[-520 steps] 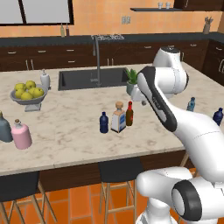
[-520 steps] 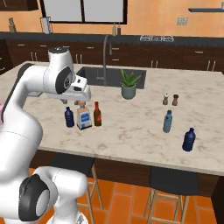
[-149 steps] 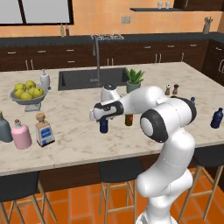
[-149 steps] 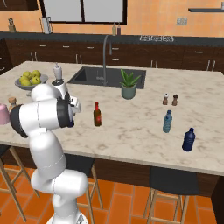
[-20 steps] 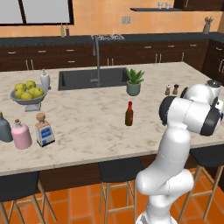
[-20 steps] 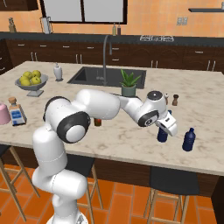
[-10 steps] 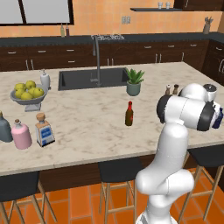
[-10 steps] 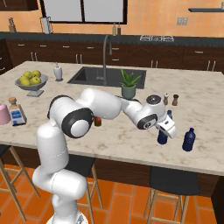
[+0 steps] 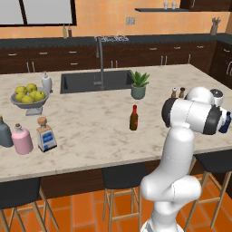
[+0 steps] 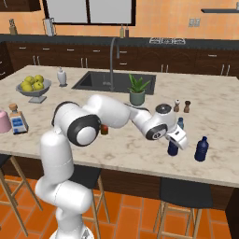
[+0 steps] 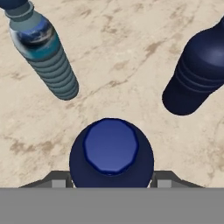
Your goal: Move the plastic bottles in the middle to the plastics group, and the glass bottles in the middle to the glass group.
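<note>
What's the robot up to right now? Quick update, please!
Claw shut on navy bottle. Teal bottle and blue bottle close by on counter. Nothing in the way.

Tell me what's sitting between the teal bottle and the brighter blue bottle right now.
In the hand view, bare marble counter separates the teal bottle from the brighter blue bottle; the navy bottle sits just nearer the camera, between the jaws.

No legible text; square bottle [image 9: 46,135] label too blurred.

Glossy white arm [image 10: 112,114] built of rounded, bulbous segments with dark grey joint rings, on a white pedestal base [image 9: 170,190]; small dark fingertips [image 11: 57,180].
</note>
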Controlling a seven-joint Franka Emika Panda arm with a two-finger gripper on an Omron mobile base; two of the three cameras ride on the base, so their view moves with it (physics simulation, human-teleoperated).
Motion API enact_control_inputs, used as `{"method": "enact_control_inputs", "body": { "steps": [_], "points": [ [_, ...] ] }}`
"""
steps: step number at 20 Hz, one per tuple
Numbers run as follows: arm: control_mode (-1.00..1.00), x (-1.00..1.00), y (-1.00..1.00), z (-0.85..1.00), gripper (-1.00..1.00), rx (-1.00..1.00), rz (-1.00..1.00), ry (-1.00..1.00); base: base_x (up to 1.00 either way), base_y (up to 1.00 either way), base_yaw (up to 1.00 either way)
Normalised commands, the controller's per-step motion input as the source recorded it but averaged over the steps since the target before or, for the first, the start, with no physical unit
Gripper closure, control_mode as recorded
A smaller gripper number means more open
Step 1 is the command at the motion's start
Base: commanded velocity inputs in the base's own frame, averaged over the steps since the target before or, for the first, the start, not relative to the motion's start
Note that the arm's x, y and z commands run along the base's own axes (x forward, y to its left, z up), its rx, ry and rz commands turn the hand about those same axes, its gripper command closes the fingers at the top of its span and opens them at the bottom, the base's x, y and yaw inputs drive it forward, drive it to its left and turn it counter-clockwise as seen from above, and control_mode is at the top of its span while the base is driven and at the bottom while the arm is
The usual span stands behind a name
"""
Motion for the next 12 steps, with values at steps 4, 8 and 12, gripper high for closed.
{"method": "enact_control_inputs", "body": {
  "steps": [4,8,12],
  "points": [
    [-1.0,0.0,0.0,-0.24,1.0,0.0,0.0,0.0,0.0,0.0,0.0],
    [-1.0,0.0,0.0,-0.24,1.0,0.0,0.0,0.0,0.0,0.0,0.0],
    [-1.0,0.0,0.0,-0.23,1.0,0.0,0.0,0.0,0.0,0.0,0.0]
  ]
}}
